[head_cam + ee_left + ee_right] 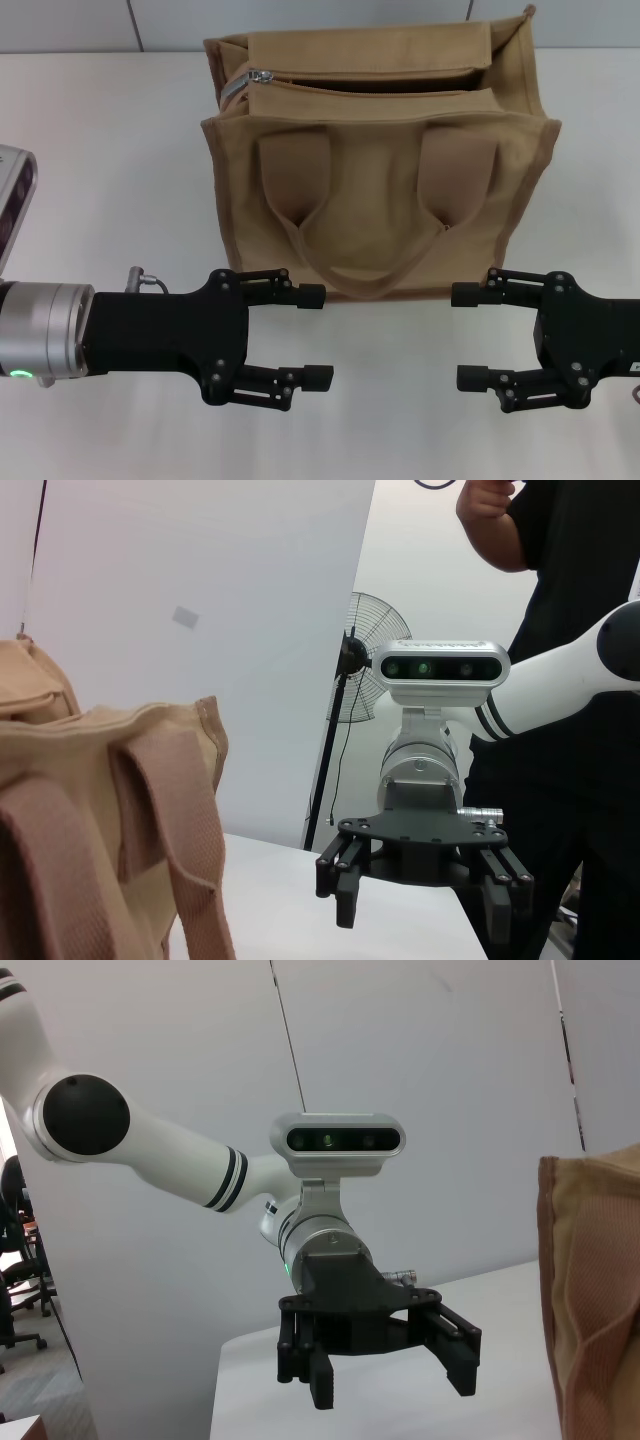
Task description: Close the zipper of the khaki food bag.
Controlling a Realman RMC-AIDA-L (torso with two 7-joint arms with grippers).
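The khaki food bag (375,190) stands upright at the back middle of the white table, its two strap handles hanging down the near side. The zipper (370,92) along its top stands open, with the silver pull tab (258,77) at the bag's left end. My left gripper (316,336) is open and empty in front of the bag's lower left. My right gripper (467,336) is open and empty in front of its lower right. The two grippers face each other. The bag also shows in the left wrist view (100,810) and in the right wrist view (595,1290).
The white table (100,150) reaches to both sides of the bag. A pale wall runs behind it. In the left wrist view a standing fan (375,655) and a person in black (570,630) are beyond the table.
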